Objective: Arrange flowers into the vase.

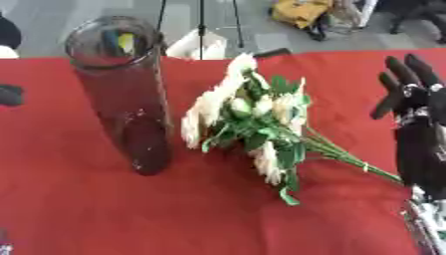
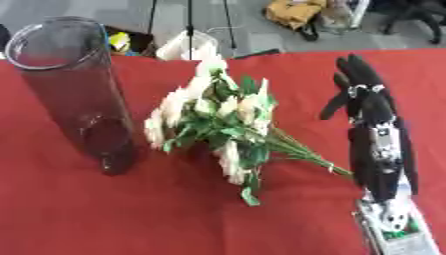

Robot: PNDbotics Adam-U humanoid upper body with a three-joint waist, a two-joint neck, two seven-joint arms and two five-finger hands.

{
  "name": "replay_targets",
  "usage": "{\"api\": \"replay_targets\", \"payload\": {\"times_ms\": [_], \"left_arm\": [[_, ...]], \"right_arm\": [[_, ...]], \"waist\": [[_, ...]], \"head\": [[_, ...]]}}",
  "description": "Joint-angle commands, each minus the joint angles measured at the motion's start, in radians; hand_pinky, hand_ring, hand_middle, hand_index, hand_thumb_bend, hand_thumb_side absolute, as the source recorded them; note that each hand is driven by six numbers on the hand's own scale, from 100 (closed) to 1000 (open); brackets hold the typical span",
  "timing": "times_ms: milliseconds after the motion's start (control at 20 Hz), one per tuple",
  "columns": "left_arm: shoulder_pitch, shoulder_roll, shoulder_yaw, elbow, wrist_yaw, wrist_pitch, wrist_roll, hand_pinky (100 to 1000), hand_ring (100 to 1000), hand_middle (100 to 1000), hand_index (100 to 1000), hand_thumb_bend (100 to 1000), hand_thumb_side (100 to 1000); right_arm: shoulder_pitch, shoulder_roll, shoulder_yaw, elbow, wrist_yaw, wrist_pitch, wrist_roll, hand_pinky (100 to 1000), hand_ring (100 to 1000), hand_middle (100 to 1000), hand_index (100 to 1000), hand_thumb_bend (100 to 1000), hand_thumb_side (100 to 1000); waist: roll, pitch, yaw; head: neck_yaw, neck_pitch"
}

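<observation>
Flowers [image 1: 247, 121], a white bunch, lay flat on the red tablecloth [image 1: 78, 209] just right of the tall glass vase [image 1: 122, 89]. Stems ran down-right, ends beside the right hand [image 2: 370, 107]. That hand stood nearest, fingers open and spread apart, gripping nothing.

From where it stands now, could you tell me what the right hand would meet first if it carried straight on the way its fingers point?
The right hand is open, fingers pointing toward the far table edge. Ahead I see only bare red tablecloth; the bouquet and vase lie off to its left. The way looks free, though depth is hard to judge.
</observation>
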Motion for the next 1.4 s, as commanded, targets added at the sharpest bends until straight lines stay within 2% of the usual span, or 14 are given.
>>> {"api": "replay_targets", "payload": {"times_ms": [50, 250, 500, 850, 1050, 1400], "left_arm": [[-0.005, -0.002, -0.003, -0.018, -0.007, 0.001, 0.003, 610, 491, 678, 800, 165, 1000], [-0.005, 0.0, -0.002, -0.018, -0.008, 0.002, 0.004, 610, 492, 679, 801, 165, 1000], [-0.003, 0.004, -0.004, -0.018, -0.007, 0.004, 0.002, 610, 492, 679, 801, 165, 1000], [0.0, 0.007, -0.006, -0.018, -0.006, 0.005, -0.002, 610, 492, 678, 801, 162, 1000], [0.001, 0.008, -0.009, -0.018, -0.004, 0.005, -0.006, 610, 492, 678, 801, 161, 1000], [0.0, 0.008, -0.013, -0.018, -0.001, 0.006, -0.014, 610, 491, 675, 800, 160, 1000]], "right_arm": [[-0.01, -0.014, -0.008, -0.016, 0.015, 0.011, 0.001, 991, 1000, 392, 959, 100, 1000], [0.004, -0.051, -0.025, -0.016, 0.06, 0.051, 0.032, 980, 1000, 358, 964, 100, 1000], [0.013, -0.158, -0.071, -0.016, 0.132, 0.115, 0.102, 916, 1000, 360, 937, 100, 1000], [-0.006, -0.265, -0.127, -0.016, 0.239, 0.135, 0.208, 827, 949, 376, 888, 100, 1000], [-0.023, -0.307, -0.122, -0.016, 0.3, 0.152, 0.248, 818, 948, 393, 885, 100, 1000], [-0.034, -0.341, -0.071, -0.016, 0.405, 0.202, 0.288, 859, 1000, 418, 923, 100, 1000]], "waist": [[0.0, -0.019, -0.002], [-0.002, -0.023, -0.008], [-0.007, -0.029, -0.011], [-0.006, -0.034, -0.01], [-0.006, -0.038, -0.008], [-0.011, -0.04, 0.006]], "head": [[0.0, -0.013], [-0.005, -0.008], [-0.009, -0.005], [-0.013, -0.007], [-0.02, -0.008], [-0.029, -0.01]]}}
